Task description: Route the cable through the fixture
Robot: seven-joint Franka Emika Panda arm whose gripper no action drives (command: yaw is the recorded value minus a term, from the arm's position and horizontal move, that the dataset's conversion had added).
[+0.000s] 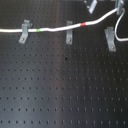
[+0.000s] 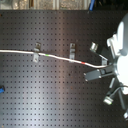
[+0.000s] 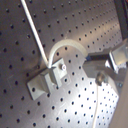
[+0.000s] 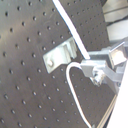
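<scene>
Cable [image 1: 55,28] is laid through one clip; middle clip is unthreaded, and so is third clip. Hand [image 2: 106,71] is clamped on cable beside it. Lowering into its slot is called for.

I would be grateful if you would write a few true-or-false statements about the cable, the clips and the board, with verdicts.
1. The cable carries a green band and a red band. True.
2. In the first exterior view, three metal clips stand on the board. True.
3. The board is plain white. False: it is black and perforated.
4. In the first exterior view, the red band lies left of the green band. False: it lies to the right.
</scene>
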